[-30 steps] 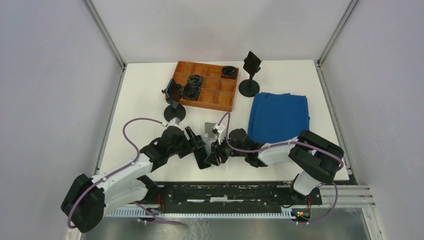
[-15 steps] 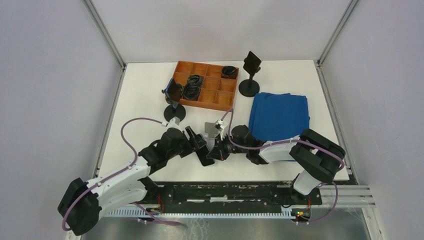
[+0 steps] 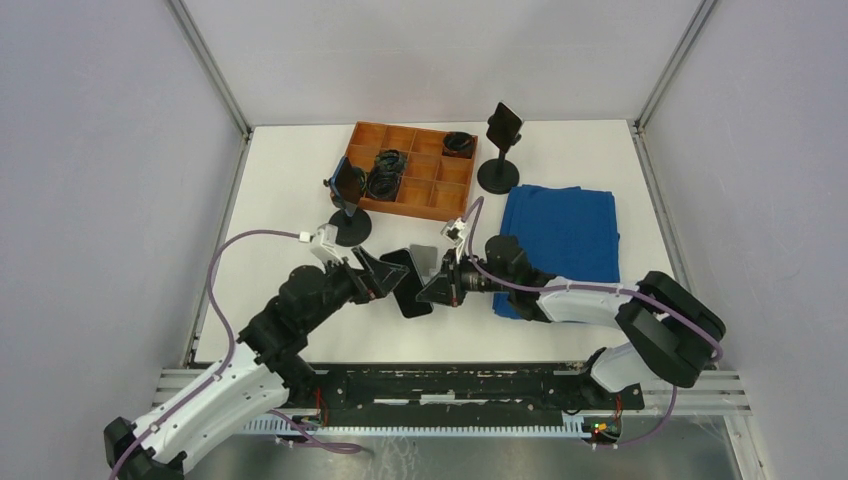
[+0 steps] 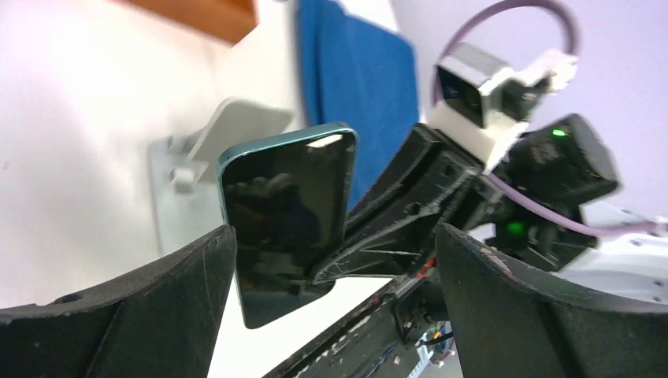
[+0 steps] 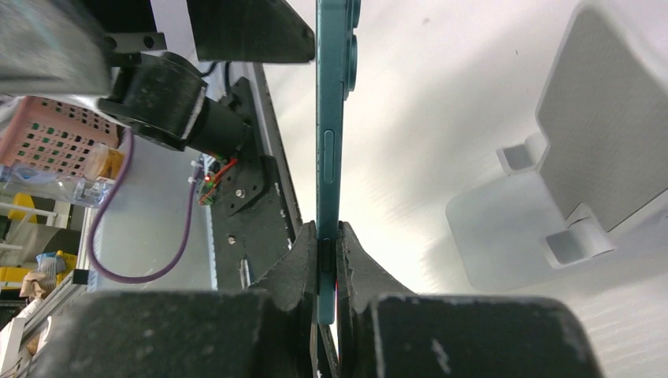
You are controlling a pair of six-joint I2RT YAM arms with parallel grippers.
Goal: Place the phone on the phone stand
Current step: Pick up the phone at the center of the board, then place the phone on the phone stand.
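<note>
Pinching the phone [image 5: 331,118] by the end away from its camera lenses, the right gripper [image 5: 327,240] has both jaws pressed flat on the two faces. The phone is held clear of the table [image 3: 280,200], just off the 6 o'clock side of the grey phone stand [image 3: 423,254] in the overhead view. The left gripper [image 3: 385,273] is spread wide, its fingers [image 4: 142,307] both on the screen side of the phone. Whether the near one touches it cannot be told.

Assessment: the right arm alone is to carry the phone to the stand.

- The left arm should withdraw toward 8 o'clock before any travel.
- The phone should be tilted to match the sloped back plate, and its leading edge set behind the two small lips [image 5: 569,242].
- The grip sits at one end, so the phone may pivot; slow motion is advised.
- The jaws should part only once the edge is seated.
- The stand looks light and may slide toward the tray [image 3: 440,200] at 12 o'clock.
</note>
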